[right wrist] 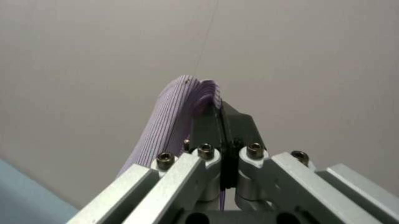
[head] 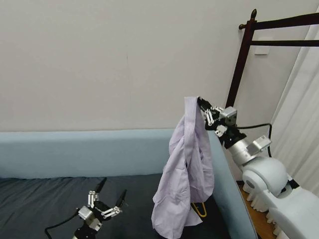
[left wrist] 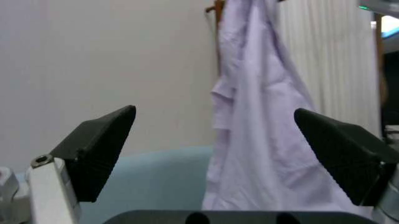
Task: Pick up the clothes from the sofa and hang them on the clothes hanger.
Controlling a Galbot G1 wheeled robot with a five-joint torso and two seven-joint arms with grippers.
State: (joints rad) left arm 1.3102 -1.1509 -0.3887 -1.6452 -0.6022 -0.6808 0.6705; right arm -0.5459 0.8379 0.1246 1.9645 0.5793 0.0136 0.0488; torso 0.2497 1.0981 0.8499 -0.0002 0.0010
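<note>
A pale lilac shirt (head: 187, 169) hangs in the air above the sofa's right end, pinched at its top by my right gripper (head: 201, 105), which is shut on the fabric. In the right wrist view the striped lilac cloth (right wrist: 187, 100) bulges out from between the closed fingers (right wrist: 234, 123). A yellow hanger hook (head: 200, 210) peeks out below the shirt's hem. The dark wooden clothes rack (head: 244, 55) stands behind and to the right. My left gripper (head: 105, 198) moves low over the sofa seat, open and empty; its view looks across at the hanging shirt (left wrist: 262, 121).
The sofa has a light blue back (head: 75, 152) and a dark seat cushion (head: 40, 204). A white curtain (head: 299, 119) hangs at the right beside the rack. A plain wall fills the background.
</note>
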